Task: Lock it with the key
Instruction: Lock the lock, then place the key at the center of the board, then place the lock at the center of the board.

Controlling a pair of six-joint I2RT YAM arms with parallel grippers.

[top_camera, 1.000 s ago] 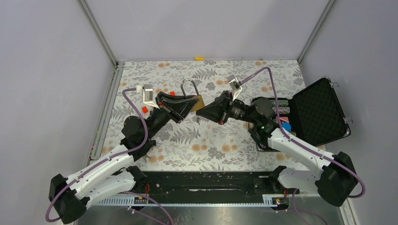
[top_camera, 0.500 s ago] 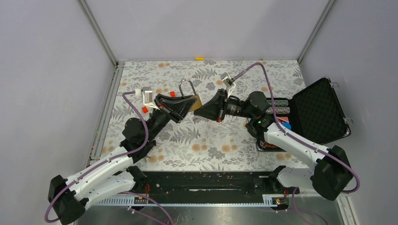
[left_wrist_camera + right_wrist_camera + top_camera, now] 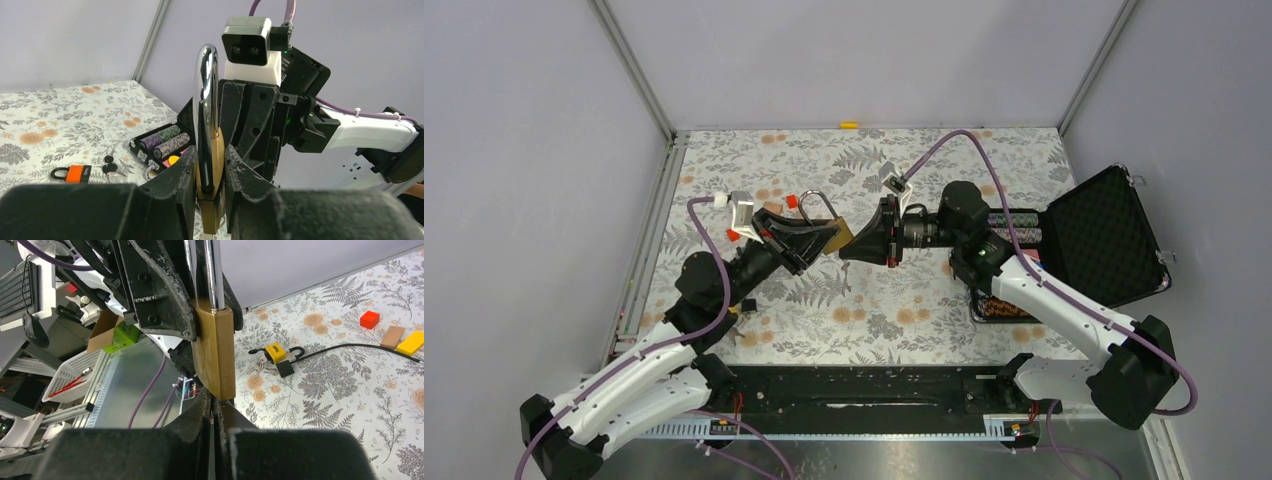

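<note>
My left gripper point(image 3: 826, 238) is shut on a brass padlock point(image 3: 838, 231) with a chrome shackle, held above the table. In the left wrist view the fingers clamp the padlock's body point(image 3: 216, 160) from both sides point(image 3: 209, 172). My right gripper point(image 3: 848, 249) meets the padlock from the right. In the right wrist view its jaws point(image 3: 216, 404) are pressed together right under the padlock's bottom face point(image 3: 215, 355). A thin key blade point(image 3: 211, 412) barely shows between them; the rest of the key is hidden.
An open black case point(image 3: 1104, 235) with poker chips point(image 3: 1014, 222) stands at the right. A small orange padlock point(image 3: 75, 173) and keys point(image 3: 107, 165) lie on the floral mat. A yellow padlock point(image 3: 276, 351), a black cable and coloured blocks point(image 3: 370, 319) lie beyond.
My right gripper has moved down and rotated, closing up to the padlock's bottom. My left gripper has tilted the padlock and drawn it slightly lower and left.
</note>
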